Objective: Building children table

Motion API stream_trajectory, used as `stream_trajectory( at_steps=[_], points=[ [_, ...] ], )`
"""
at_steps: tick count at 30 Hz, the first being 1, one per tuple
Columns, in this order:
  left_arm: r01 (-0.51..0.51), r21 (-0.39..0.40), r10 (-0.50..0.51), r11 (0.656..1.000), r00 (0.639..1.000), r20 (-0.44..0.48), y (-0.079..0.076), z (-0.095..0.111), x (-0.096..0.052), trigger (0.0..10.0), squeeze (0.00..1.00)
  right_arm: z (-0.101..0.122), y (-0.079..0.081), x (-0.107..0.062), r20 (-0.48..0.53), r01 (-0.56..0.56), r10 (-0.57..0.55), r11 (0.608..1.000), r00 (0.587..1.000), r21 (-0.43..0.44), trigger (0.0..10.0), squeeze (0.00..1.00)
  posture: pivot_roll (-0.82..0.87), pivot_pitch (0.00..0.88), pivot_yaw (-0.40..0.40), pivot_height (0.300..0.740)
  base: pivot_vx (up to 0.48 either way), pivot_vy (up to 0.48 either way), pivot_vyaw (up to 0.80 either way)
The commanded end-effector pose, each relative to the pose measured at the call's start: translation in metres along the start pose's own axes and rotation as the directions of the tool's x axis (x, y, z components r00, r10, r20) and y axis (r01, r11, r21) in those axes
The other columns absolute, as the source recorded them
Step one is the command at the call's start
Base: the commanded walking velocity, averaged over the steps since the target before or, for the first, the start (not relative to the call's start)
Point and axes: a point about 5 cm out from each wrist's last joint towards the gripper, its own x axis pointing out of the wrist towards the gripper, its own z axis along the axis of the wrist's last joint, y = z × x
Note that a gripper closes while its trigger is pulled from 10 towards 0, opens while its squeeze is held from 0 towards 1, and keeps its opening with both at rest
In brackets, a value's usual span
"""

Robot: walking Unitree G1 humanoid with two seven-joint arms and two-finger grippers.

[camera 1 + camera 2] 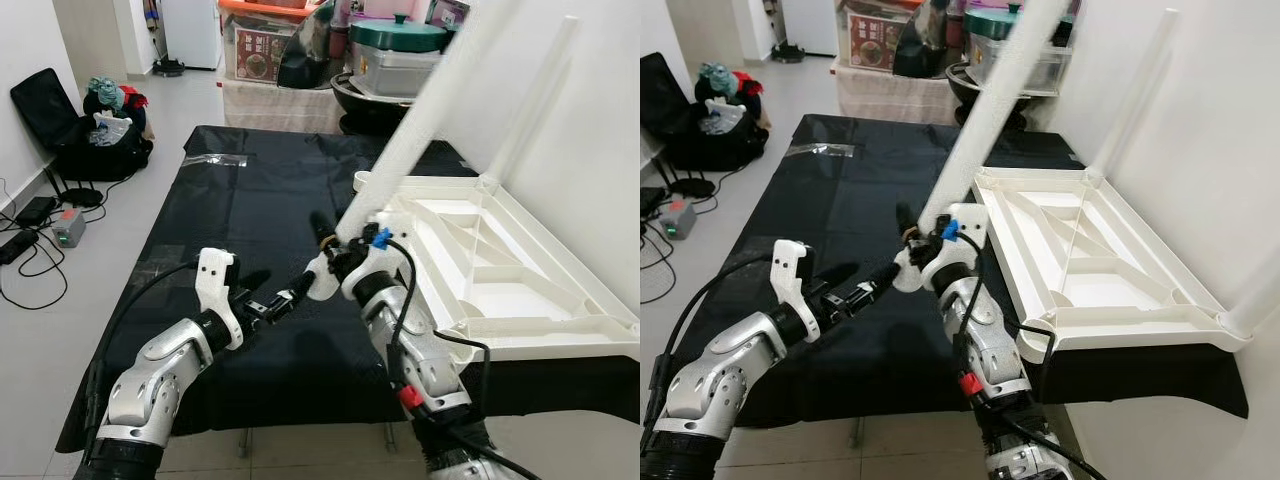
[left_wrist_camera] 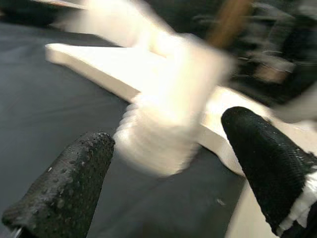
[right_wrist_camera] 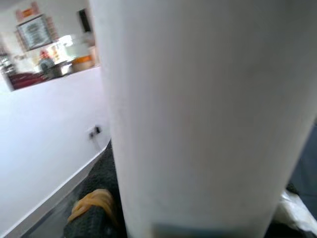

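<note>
Left eye view: an upturned white children's tabletop (image 1: 500,270) lies on the right part of a desk (image 1: 230,210) draped in black cloth, one white leg (image 1: 530,100) already standing at its far corner. The right tool (image 1: 335,245) is clenched around the lower end of a second white leg (image 1: 430,120), which slants up and away over the tabletop's far-left corner. The left tool (image 1: 290,297) sits just beside and below that grip, its fingers (image 2: 64,188) spread apart; in the left wrist view the leg's blurred threaded end (image 2: 158,139) lies between them, untouched.
</note>
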Motion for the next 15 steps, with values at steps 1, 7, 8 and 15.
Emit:
stream_trajectory(
  at_steps=[1, 7, 8, 15],
  points=[
    [0.127, 0.081, -0.12, 0.989, 0.989, -0.082, -0.011, -0.002, 0.002, 10.0, 0.0, -0.001, 0.014, 0.001, -0.041, -0.087, 0.088, 0.996, 0.995, 0.013, 10.0, 0.0, 0.1, 0.0, -0.102, 0.74, 0.0, 0.0, 0.0],
    [0.136, 0.112, -0.122, 0.984, 0.985, -0.12, -0.008, -0.005, 0.0, 10.0, 0.0, 0.004, 0.019, 0.002, -0.062, -0.126, 0.127, 0.992, 0.99, 0.02, 10.0, 0.0, 0.1, 0.0, -0.1, 0.74, 0.0, 0.0, 0.0],
    [0.129, 0.124, -0.112, 0.984, 0.984, -0.136, -0.004, -0.006, -0.002, 10.0, 0.0, 0.006, 0.022, 0.002, -0.063, -0.148, 0.149, 0.989, 0.987, 0.021, 10.0, 0.0, 0.1, 0.0, -0.098, 0.74, 0.0, 0.0, 0.0],
    [0.123, 0.205, -0.074, 0.971, 0.97, -0.232, 0.004, -0.009, -0.01, 10.0, 0.0, 0.014, 0.038, -0.006, -0.093, -0.274, 0.273, 0.962, 0.957, 0.002, 10.0, 0.0, 0.1, 0.0, -0.093, 0.74, 0.0, 0.0, 0.0]
  ],
)
